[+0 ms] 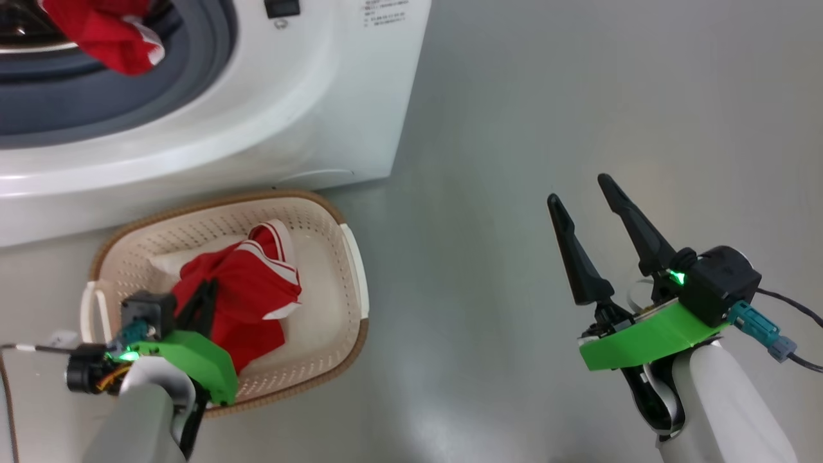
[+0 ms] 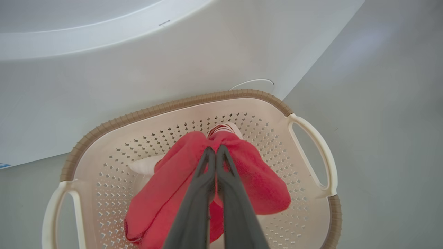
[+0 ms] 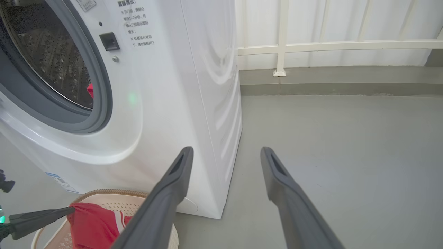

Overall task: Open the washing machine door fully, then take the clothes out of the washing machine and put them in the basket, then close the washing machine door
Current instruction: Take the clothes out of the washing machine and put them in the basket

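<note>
Grey floor [image 1: 546, 96], white railing [image 3: 311, 45] along the back wall. The washing machine [image 1: 289, 96] sits top left in the head view with its mouth open, so the grey gasket [image 1: 96, 109] and steel drum [image 3: 52, 62] are exposed. The basket [image 1: 350, 257] is on the floor just beside the machine's front, below the mouth.

Clothes: one red garment [image 1: 251, 289] hangs from the left tool's tips into the basket, white trim showing. A second red piece [image 1: 109, 38] hangs at the drum mouth over the gasket. My read is the task is partway: one going in, at least one to go, door close after that.

Handling: light, soft and limp, with no shape of its own. It won't slip much, but it will trail and snag.
- Pinch a bunched fold, not a flat face.
- For the drum piece, take the lobe hanging at the lip.
- Lift it clear of the rubber before swinging down to the basket.

Left tool [image 2: 215, 152]: fingers together, tips above the basket, holding up the red garment. It is clamped on a fold. It should part before pulling away, or the garment comes with it.

Right tool [image 1: 580, 190]: fingers wide apart and empty, over bare floor well right of the machine.

In the way:
- The basket's rim and side handles are close around the left tool.
- The machine's front corner sits between the right tool and the drum mouth.
- A cable [image 1: 791, 308] trails off the right wrist, so watch it on a reach.
</note>
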